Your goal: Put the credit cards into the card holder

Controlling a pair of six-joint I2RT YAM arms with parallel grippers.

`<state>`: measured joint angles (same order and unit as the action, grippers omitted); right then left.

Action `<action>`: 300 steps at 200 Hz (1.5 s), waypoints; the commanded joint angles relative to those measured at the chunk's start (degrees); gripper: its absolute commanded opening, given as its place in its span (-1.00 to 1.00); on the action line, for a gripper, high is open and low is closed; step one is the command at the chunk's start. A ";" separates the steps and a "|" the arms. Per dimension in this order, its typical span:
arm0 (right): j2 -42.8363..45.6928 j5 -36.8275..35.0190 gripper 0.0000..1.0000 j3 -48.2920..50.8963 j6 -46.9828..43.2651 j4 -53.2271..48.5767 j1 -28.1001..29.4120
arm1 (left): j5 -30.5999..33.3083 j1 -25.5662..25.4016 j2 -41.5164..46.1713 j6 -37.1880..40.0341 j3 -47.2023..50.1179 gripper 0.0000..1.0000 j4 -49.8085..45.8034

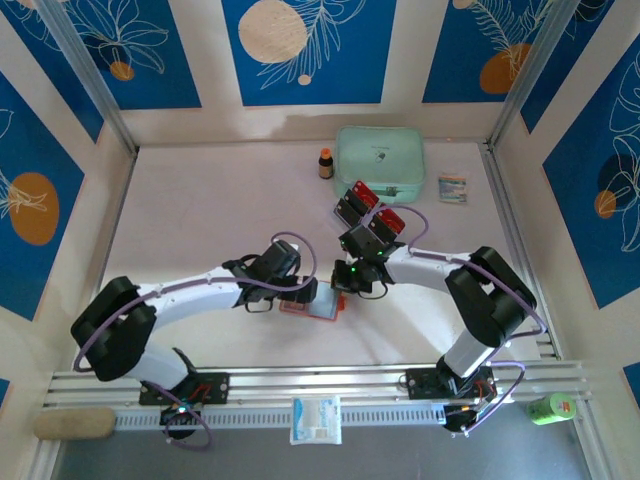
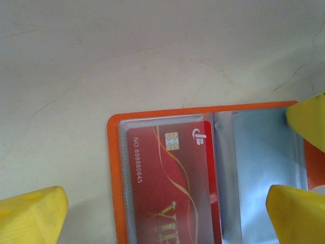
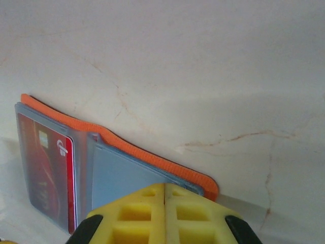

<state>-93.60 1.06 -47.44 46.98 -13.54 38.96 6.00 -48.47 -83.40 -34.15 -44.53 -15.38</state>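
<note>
The orange card holder (image 1: 312, 305) lies open on the table between my two grippers. A red credit card (image 2: 167, 188) sits inside its left clear sleeve; the right sleeve (image 3: 122, 175) shows pale grey-blue. My left gripper (image 2: 167, 218) is open, its yellow fingers standing either side of the holder's left half. My right gripper (image 3: 165, 201) is shut, fingers pressed together, its tip over the holder's right half near the orange edge (image 3: 152, 157). More red and black credit cards (image 1: 366, 208) stand in a clear tray behind the right gripper (image 1: 345, 288).
A mint-green zip pouch (image 1: 380, 160) lies at the back with a small brown bottle (image 1: 325, 163) to its left and a small packet (image 1: 452, 188) to its right. A white packet (image 1: 316, 418) rests on the front rail.
</note>
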 commanded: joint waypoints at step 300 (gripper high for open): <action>0.59 8.56 -0.43 2.24 4.62 5.64 0.50 | 2.03 -1.87 -3.61 1.42 4.81 0.69 4.22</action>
<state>-92.18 9.06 -46.17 49.89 -8.64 38.79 8.58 -49.76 -87.55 -32.64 -40.99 -10.96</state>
